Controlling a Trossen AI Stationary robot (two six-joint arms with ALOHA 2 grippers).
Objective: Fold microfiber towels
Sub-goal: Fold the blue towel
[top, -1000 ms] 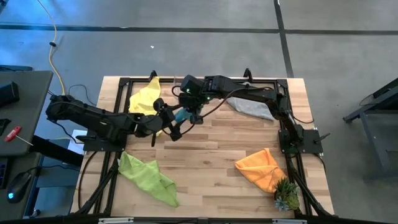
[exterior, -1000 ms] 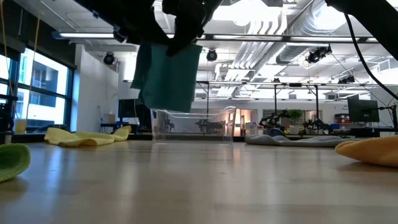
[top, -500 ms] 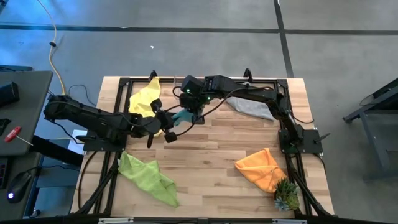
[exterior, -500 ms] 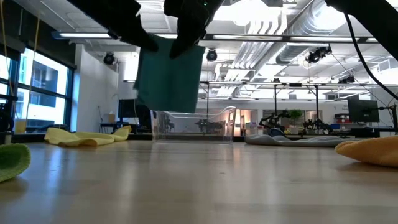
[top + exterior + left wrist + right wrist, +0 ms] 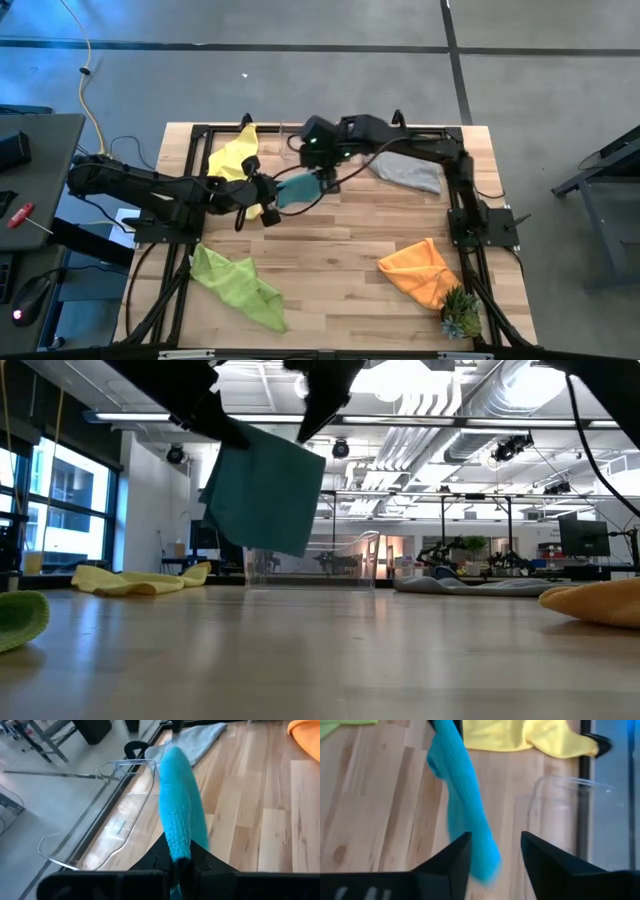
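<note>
Held above the counter (image 5: 340,250) near the clear bin (image 5: 310,565), the teal towel (image 5: 265,490) hangs clamped in the left pincer (image 5: 265,200), the right pincer (image 5: 325,175) spread beside its far edge, so it could droop and crumple.

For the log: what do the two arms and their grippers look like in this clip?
Both arms are matte black with chunky jointed segments. The left arm and the right arm each carry thin black cables looping alongside. A small green light glows on the right arm's wrist housing. The left gripper and the right gripper have flat, dark, angular fingers. No lettering is legible.
</note>
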